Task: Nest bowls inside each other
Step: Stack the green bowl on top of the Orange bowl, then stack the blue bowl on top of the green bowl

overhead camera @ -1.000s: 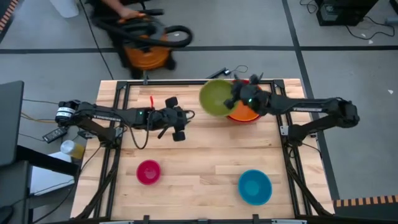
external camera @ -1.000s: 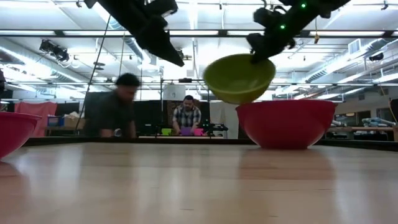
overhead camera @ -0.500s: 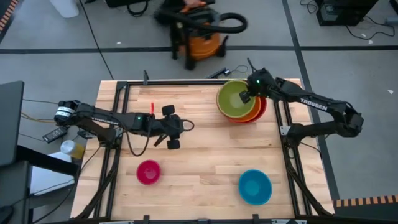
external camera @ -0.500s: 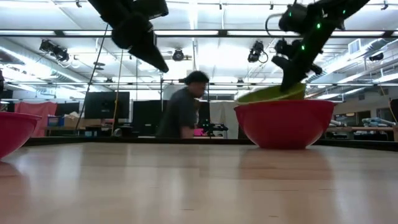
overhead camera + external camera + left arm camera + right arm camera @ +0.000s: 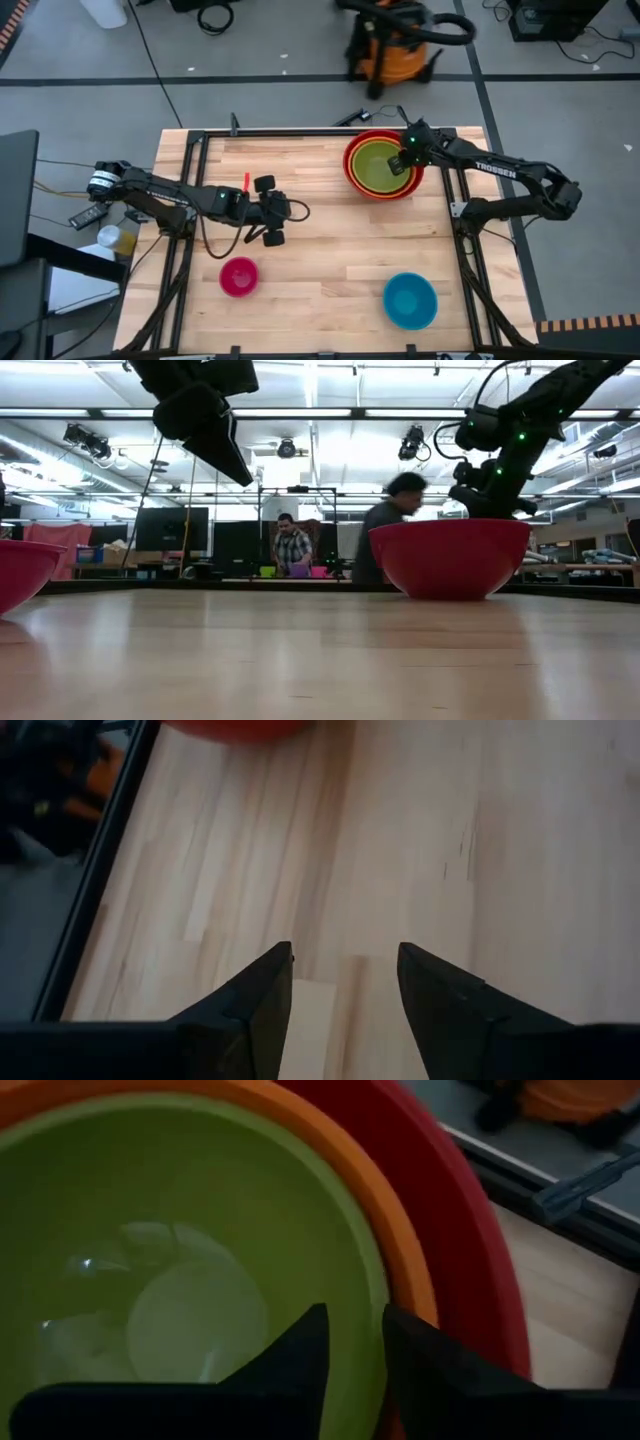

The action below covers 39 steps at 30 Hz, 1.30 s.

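A green bowl (image 5: pixel 375 166) sits level inside an orange bowl (image 5: pixel 405 1245), which sits inside a red bowl (image 5: pixel 450 558) at the table's far right. My right gripper (image 5: pixel 355 1335) is over the green bowl's right rim (image 5: pixel 398 163), slanting down. One finger is inside the bowl and one is over the rim, with a gap between them. My left gripper (image 5: pixel 270 215) hangs open above bare wood left of centre, holding nothing. A pink bowl (image 5: pixel 238 276) and a blue bowl (image 5: pixel 410 299) rest on their bases near the front edge. My right gripper's fingers (image 5: pixel 305 1342) stand astride the green bowl's rim (image 5: pixel 378 1295), coming from above at a slant. I cannot tell whether they touch it. The bowl rests in the orange bowl.
Black rails (image 5: pixel 195 160) frame the table's edges. Open wood lies between the stack and the two front bowls. People and an orange shop vacuum (image 5: pixel 390 45) are on the floor beyond the far edge.
My right gripper has carried the green bowl toward the table's right and down. The bowl was tilted and clear of the stack. It now sits level inside the orange bowl. My left gripper has drifted toward the near edge.
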### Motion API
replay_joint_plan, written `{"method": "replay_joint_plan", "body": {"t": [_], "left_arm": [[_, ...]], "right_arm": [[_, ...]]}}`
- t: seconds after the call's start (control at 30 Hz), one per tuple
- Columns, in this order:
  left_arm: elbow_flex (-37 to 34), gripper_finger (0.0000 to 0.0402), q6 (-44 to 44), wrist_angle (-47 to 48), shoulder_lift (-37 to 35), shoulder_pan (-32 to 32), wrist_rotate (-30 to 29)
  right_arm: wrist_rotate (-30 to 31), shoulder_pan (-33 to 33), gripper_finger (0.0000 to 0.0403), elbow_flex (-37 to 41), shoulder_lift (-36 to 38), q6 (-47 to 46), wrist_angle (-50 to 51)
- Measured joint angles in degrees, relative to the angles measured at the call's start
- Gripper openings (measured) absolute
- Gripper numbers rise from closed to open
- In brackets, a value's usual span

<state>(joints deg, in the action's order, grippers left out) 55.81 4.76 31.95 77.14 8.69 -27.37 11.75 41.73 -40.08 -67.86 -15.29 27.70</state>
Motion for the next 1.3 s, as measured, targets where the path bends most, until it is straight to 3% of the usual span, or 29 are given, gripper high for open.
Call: {"method": "replay_joint_plan", "body": {"t": [0.17,0.3,0.47,0.57,0.7,0.83,1.03,1.2,1.3], "left_arm": [[0.0,0.0185,0.5,3.1,0.0,0.0,0.0],[0.0,0.0185,7.5,11.3,0.0,0.0,0.2],[0.0,0.0185,20.4,27.5,0.0,2.1,9.0],[0.0,0.0185,24.9,31.7,0.0,5.7,12.2],[0.0,0.0185,25.7,27.3,0.0,10.5,12.1],[0.0,0.0185,20.5,15.6,0.1,13.3,10.6],[0.0,0.0185,9.8,-4.7,0.3,14.1,8.6],[0.0,0.0185,8.8,-13.2,2.2,14.1,8.4],[0.0,0.0185,11.0,-13.1,4.1,14.3,7.4]], "right_arm": [[0.1,-1.1,0.0127,-1.1,2.7,0.2,-3.4],[0.1,-5.2,0.0133,-1.2,5.7,-0.7,-7.7],[-3.1,-15.1,0.0134,-1.2,7.1,-1.3,-11.8],[-3.4,-22.7,0.0132,-1.2,7.2,-1.2,-13.3],[-5.1,-32.3,0.0132,-1.2,7.2,-1.5,-13.7],[-6.8,-41.6,0.0132,-1.2,7.1,-5.6,-14.3],[-1.2,-55.7,0.0132,-1.2,7.1,-13.1,-15.7],[-2.3,-64.3,0.0132,-1.2,7.1,-19.6,-4.6],[-2.8,-69.0,0.0132,-1.2,7.1,-27.2,5.2]]}}
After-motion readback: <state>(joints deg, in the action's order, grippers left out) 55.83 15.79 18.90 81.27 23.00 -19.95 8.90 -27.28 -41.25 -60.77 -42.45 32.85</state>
